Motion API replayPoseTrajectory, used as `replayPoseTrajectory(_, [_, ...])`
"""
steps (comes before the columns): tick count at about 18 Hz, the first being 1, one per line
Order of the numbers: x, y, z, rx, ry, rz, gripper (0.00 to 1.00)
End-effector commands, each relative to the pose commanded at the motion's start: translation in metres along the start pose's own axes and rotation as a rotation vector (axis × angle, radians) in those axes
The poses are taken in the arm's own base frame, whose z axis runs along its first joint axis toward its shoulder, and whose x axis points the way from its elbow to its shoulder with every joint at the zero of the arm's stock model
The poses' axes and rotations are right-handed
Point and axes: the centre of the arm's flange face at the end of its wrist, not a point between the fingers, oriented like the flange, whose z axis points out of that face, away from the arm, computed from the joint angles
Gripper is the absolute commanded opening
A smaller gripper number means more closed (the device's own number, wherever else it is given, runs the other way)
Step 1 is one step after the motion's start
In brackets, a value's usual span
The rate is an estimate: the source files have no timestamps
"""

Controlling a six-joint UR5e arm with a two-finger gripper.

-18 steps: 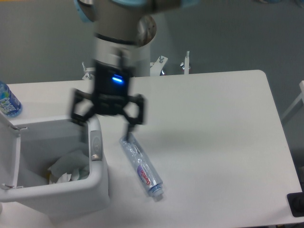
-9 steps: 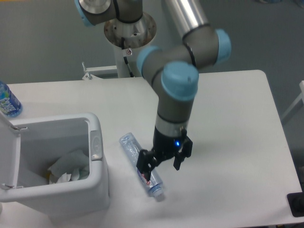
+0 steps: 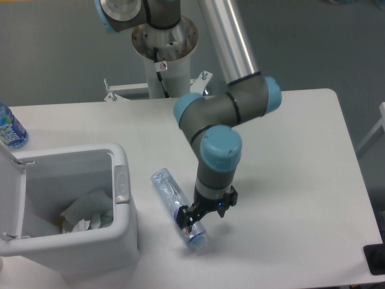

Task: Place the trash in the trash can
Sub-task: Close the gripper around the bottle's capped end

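**Seat the grasp before lifting**

The pale grey-white rectangular plastic trash can (image 3: 120,232) stands open, crumpled white paper wrapper (image 3: 84,215) inside. Beside it lies the clear plastic bottle (image 3: 170,195); the black two-finger gripper (image 3: 194,220) hovers near its purple-red label, jaws apart. Best close squarely across the body.

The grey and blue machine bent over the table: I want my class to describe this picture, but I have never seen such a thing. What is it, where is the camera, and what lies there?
It is a robot arm, jointed like an elbow, ending in a two-finger gripper. One fixed camera looks down at the white table from the front. The gripper is lowered towards a clear plastic bottle lying on its side, near its cap end; the fingers have not closed on it. Left of it stands an open trash can with a crumpled paper wrapper already inside. A blue-labelled bottle stands at the far left edge.
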Motion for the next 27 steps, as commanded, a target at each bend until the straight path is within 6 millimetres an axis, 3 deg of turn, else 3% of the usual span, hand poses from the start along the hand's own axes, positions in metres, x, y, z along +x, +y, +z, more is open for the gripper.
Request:
replayPoseTrajectory(13, [0.023,0.002,0.034,-0.038,-0.044,0.038,0.99])
replayPoseTrajectory(16, [0.022,0.002,0.032,-0.036,-0.053,0.042,0.73])
replayPoseTrajectory(27, [0.02,-0.002,0.024,-0.02,-0.072,0.067,0.66])
